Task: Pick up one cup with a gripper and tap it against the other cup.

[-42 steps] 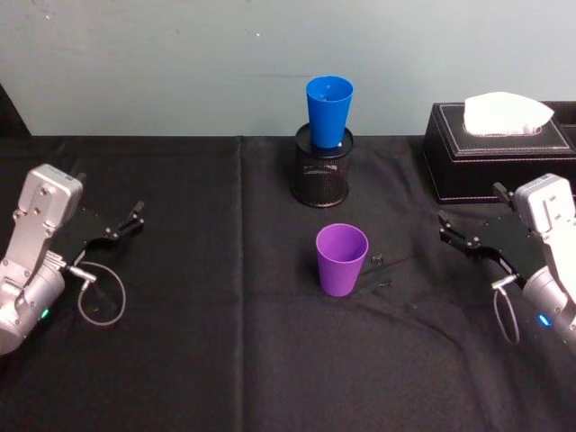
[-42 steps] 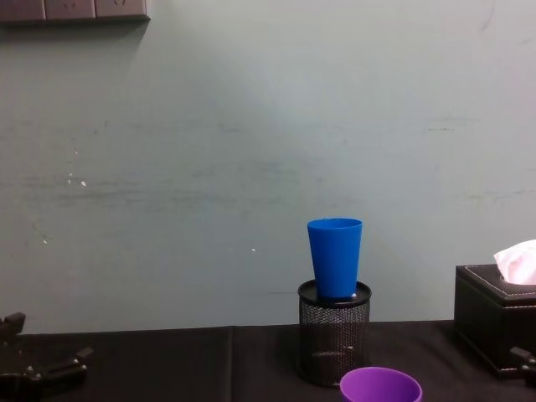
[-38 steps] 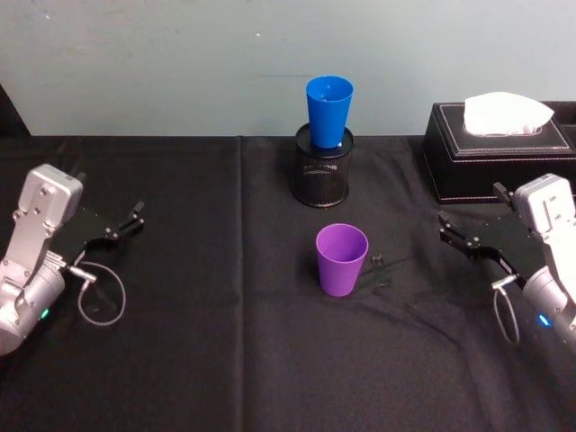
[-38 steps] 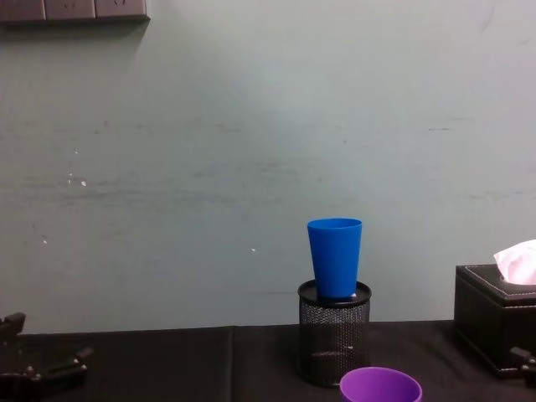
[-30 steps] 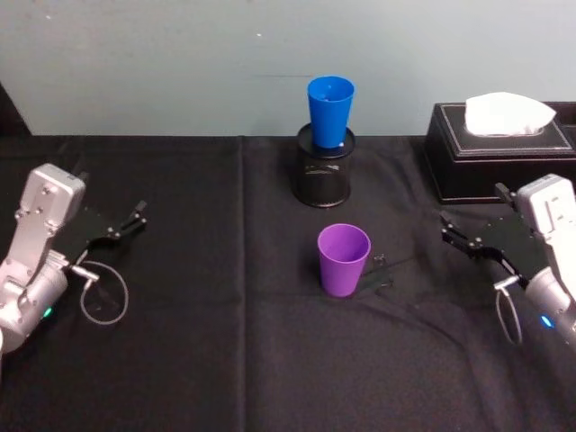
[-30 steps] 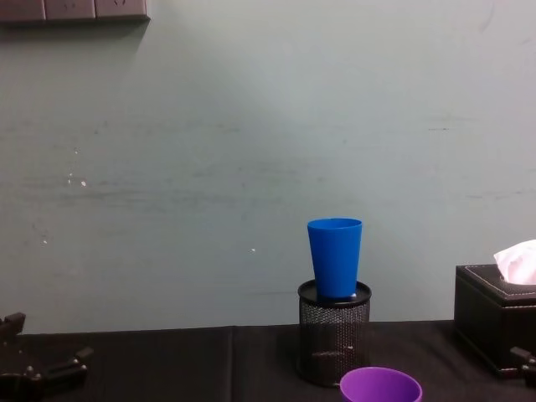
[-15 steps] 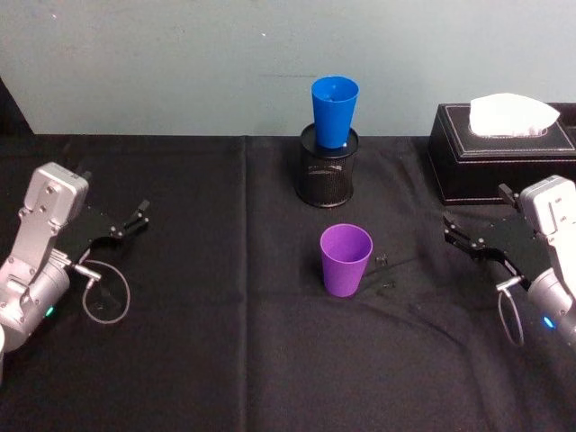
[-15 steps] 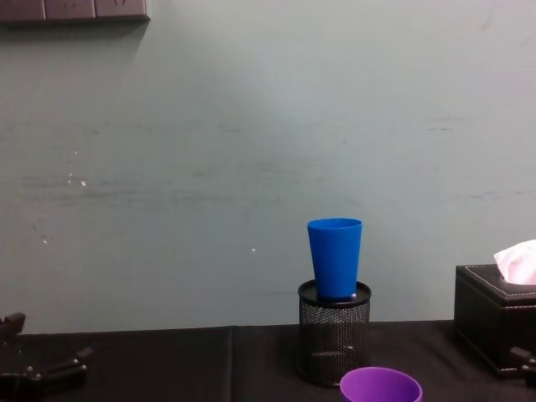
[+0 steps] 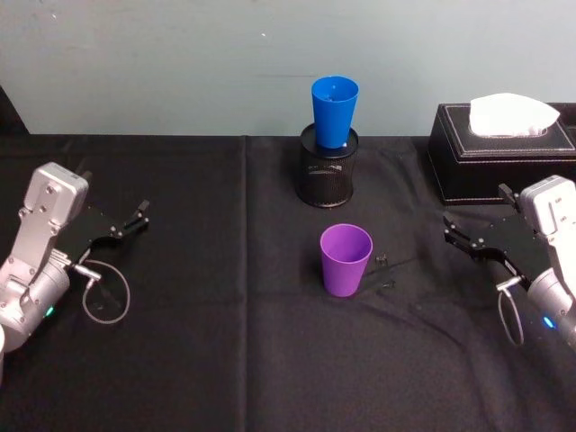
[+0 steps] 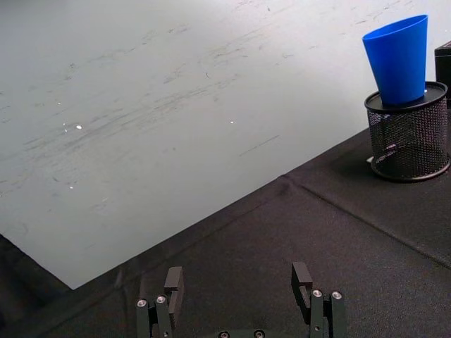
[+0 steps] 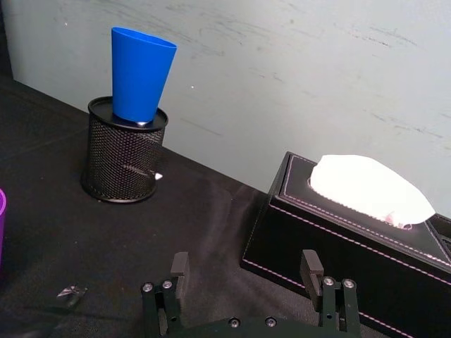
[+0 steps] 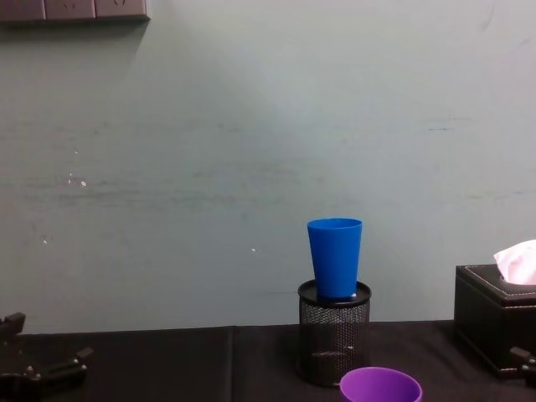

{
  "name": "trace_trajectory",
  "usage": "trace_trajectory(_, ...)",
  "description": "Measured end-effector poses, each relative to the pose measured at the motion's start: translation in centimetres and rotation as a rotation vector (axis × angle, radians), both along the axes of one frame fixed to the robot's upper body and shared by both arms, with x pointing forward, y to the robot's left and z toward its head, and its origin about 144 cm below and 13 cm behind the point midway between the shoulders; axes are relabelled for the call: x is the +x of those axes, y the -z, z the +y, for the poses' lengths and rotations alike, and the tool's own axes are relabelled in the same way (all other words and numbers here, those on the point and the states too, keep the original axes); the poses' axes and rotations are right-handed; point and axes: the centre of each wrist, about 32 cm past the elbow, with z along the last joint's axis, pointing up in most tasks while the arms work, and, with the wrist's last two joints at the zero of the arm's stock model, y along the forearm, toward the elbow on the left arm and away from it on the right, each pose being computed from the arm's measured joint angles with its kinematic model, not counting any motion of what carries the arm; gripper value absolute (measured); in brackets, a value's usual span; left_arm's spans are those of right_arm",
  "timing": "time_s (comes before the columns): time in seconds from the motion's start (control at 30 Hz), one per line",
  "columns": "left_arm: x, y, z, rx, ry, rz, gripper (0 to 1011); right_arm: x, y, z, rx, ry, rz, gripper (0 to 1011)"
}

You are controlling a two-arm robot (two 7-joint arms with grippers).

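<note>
Head view: a plain bright blue tapered plastic tumbler (image 9: 334, 110) stands upright, mouth up, with its base resting on the flat top of a black wire-mesh cylindrical pen holder (image 9: 328, 180) near the far edge of the black-clothed table (image 9: 225, 342). To the right of the holder, a black leather-look tissue box (image 9: 490, 166) holds a white tissue (image 9: 513, 114) that bulges out of its top slot.

A plain purple tapered plastic tumbler (image 9: 346, 259) stands upright on the cloth, mouth up, in front of the pen holder and apart from it, near the middle of the table. Some small dark bits lie just to its right; what they are cannot be told.

The right gripper (image 9: 448, 231), a slim black two-fingered claw on a silver-grey arm, hangs low over the table's right side, well apart from the purple tumbler and pointing past it. Its fingers (image 11: 179, 266) are spread wide with nothing between them.

The left gripper (image 9: 137, 219) sits over the left side of the table, farther from the purple tumbler, with its fingers (image 10: 173, 279) likewise spread and holding nothing.
</note>
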Motion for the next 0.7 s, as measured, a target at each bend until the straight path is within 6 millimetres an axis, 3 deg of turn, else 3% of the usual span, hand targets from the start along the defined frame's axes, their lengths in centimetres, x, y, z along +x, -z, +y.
trace_trajectory(0.7,0.0,0.0,0.0,0.0,0.0,0.0,1005,0.0,0.0,-0.01,0.002,0.0,-0.002,1003)
